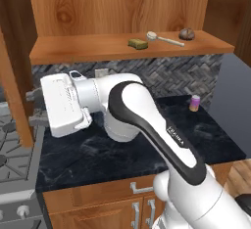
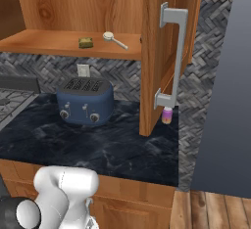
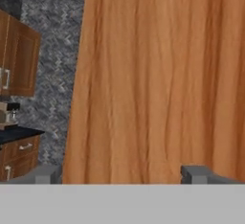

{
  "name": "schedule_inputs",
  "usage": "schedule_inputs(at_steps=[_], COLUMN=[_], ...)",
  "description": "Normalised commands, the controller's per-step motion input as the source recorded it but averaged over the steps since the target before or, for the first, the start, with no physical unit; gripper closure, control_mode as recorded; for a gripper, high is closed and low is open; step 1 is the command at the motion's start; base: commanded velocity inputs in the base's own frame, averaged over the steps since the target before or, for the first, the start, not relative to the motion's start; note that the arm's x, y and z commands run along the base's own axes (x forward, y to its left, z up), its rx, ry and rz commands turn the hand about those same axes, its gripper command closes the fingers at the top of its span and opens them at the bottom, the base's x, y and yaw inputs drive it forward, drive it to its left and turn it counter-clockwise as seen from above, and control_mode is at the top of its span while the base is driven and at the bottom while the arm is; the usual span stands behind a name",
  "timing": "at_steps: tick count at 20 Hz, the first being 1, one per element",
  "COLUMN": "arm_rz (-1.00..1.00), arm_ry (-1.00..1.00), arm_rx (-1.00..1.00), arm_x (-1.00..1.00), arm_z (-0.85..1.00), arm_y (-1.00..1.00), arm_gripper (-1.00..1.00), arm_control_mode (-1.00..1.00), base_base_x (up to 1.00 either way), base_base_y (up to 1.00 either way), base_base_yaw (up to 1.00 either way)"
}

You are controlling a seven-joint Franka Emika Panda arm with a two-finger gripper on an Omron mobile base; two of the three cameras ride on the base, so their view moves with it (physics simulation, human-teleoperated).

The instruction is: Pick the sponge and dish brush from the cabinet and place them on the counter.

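The cabinet [image 1: 88, 52] stands open, with the sponge [image 1: 138, 43] and the dish brush [image 1: 164, 38] lying side by side on its shelf. From the right base view the sponge [image 2: 86, 42] and dish brush [image 2: 114, 39] lie near the shelf's front edge. My gripper [image 1: 33, 108] hangs over the left end of the counter [image 1: 98, 149], at about shelf height and in front of the shelf's left end, pointing left at the open left door. In the hand view the gripper [image 3: 122, 175] is open and empty, its fingertips [image 3: 48, 174] wide apart before a wooden panel [image 3: 153, 84].
A dark brown lump [image 1: 187, 34] sits right of the brush. A blue toaster [image 2: 86, 101] stands on the counter under the shelf, a purple-and-cream jar [image 2: 167, 115] by the open right door [image 2: 157, 52] with its silver handle [image 2: 176, 52]. The stove [image 1: 12, 174] is at left.
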Motion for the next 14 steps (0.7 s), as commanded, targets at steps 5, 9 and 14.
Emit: schedule_inputs(at_steps=[5, 9, 14], arm_rz=[0.0, 0.0, 0.0], arm_ry=[-0.01, 0.0, 0.0], arm_rx=[0.0, 0.0, 0.0], arm_x=[0.05, 0.09, 0.16], arm_z=[0.12, 0.37, 0.44], arm_y=[0.32, -0.08, -0.26], arm_gripper=[-1.0, -1.0, -1.0], arm_control_mode=[-1.0, -1.0, -1.0], base_base_x=[0.0, 0.0, 0.0], base_base_y=[0.0, 0.0, 0.0], base_base_yaw=[0.0, 0.0, 0.0])
